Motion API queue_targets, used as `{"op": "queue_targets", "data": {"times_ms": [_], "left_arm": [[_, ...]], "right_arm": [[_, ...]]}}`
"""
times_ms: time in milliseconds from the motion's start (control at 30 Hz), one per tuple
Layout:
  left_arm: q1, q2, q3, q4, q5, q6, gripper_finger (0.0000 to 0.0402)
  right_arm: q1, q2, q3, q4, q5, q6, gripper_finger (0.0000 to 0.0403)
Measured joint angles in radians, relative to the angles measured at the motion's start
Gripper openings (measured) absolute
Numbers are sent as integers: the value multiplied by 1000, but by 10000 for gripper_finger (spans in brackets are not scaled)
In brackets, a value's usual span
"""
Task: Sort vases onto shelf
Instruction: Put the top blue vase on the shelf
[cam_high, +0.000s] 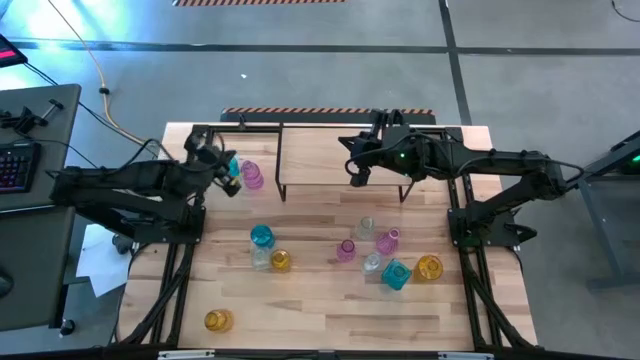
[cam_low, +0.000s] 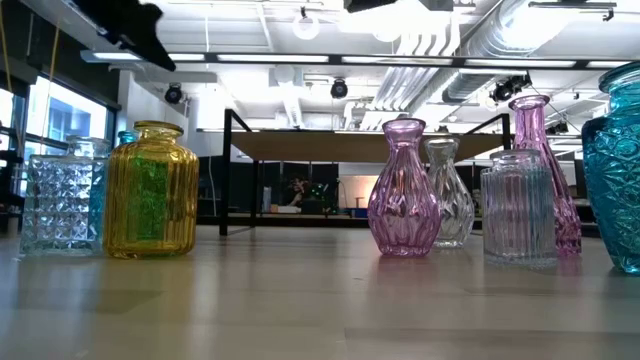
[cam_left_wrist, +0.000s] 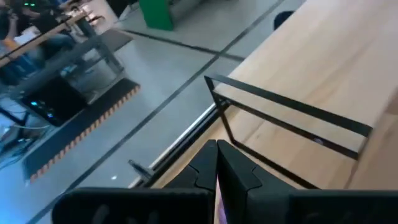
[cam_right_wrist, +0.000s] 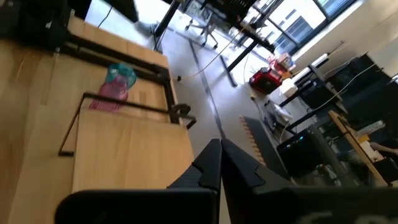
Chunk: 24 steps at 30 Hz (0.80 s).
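Both jaws clenched, grasping nothing. Left gripper hovering beside pink vase, shelf's 9 o'clock; right gripper hanging over shelf.

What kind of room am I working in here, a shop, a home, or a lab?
Most likely a robotics lab or open workshop: exposed ceiling ducts, hazard-striped floor tape, and a desk with a keyboard beside the wooden table.
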Motion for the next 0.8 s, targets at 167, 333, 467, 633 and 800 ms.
{"op": "queue_targets", "data": {"times_ms": [167, 333, 467, 633, 800], "left_arm": [[212, 67, 61, -66, 120, 25, 3], [487, 104, 79, -94, 259, 115, 3], [692, 118, 80, -95, 488, 207, 3], [857, 152, 80, -117, 736, 290, 3], [934, 210, 80, -172, 717, 401, 3]], "right_arm": [[0, 0, 0, -50, 2, 23, 0], [0, 0, 0, -66, 2, 24, 0], [0, -4, -1, -84, 0, 24, 0], [1, -16, -1, -122, -1, 49, 0], [1, -47, -1, -185, -3, 99, 0]]}}
